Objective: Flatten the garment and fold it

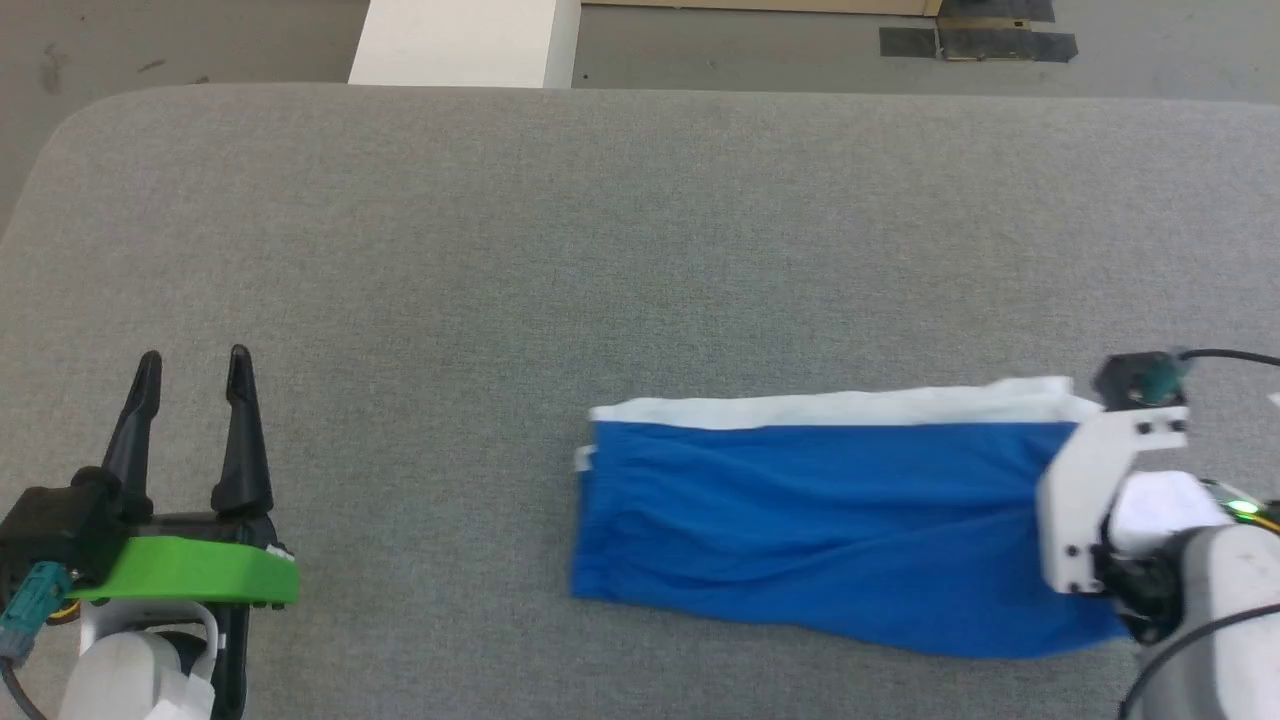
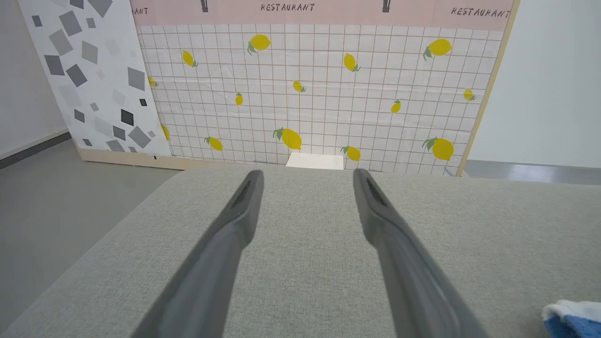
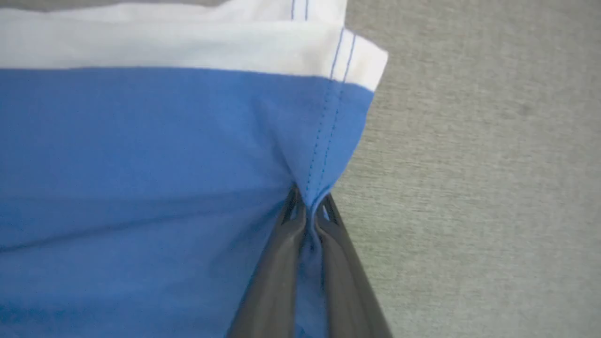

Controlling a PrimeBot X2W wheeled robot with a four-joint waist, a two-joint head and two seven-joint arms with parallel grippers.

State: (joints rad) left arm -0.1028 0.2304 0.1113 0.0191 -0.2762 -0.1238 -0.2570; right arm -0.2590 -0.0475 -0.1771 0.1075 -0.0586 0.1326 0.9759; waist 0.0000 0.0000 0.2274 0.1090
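The blue shorts [image 1: 830, 520] lie on the grey surface [image 1: 500, 250], toward the robot's right. The cloth looks light and limp and should sag when lifted. The stitched leg hem [image 3: 324, 141] offers a firmer hold, and the right jaws are clamped there. The left jaws stand apart, well clear.

Grey fabric-covered counter [image 1: 600, 250], rounded at one corner. A white block [image 1: 465, 40] is seen beyond its far edge, on grey floor [image 2: 42, 197]. A lemon-print grid panel [image 2: 319, 94] lettered RESTAURANT is flanked by a grey-diamond panel [image 2: 89, 80] and a white wall [image 2: 549, 84].
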